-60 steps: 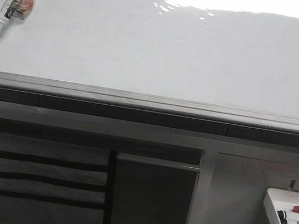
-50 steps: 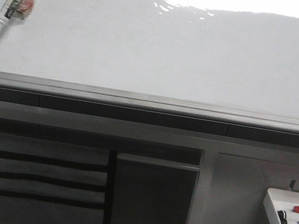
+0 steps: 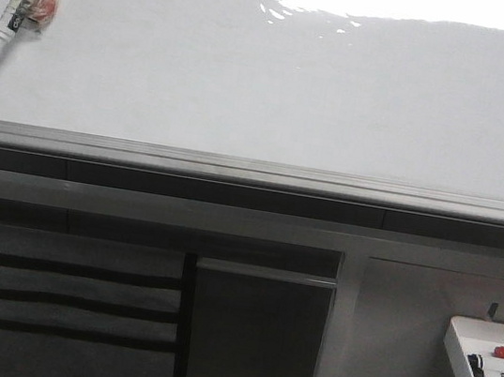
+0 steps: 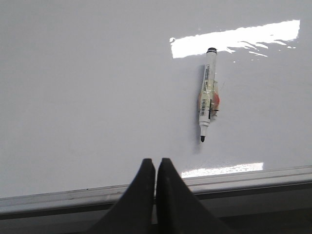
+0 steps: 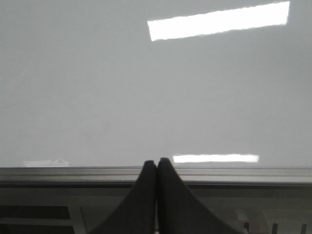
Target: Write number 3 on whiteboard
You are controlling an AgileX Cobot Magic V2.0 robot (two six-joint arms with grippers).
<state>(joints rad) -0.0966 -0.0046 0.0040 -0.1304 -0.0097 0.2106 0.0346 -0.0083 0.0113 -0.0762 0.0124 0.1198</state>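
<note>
Lying uncapped on whiteboard, marker beyond closed left tool.

The right gripper has its two dark fingers pressed flat together, tip against tip, with nothing between them. The tips sit just over the grey metal rail that edges the whiteboard. Beyond the rail the board is a bare, glossy white surface with no marks to be seen. A long bright strip of glare lies far from the rail, and a smaller strip lies just beside it, near the fingertips.
</note>
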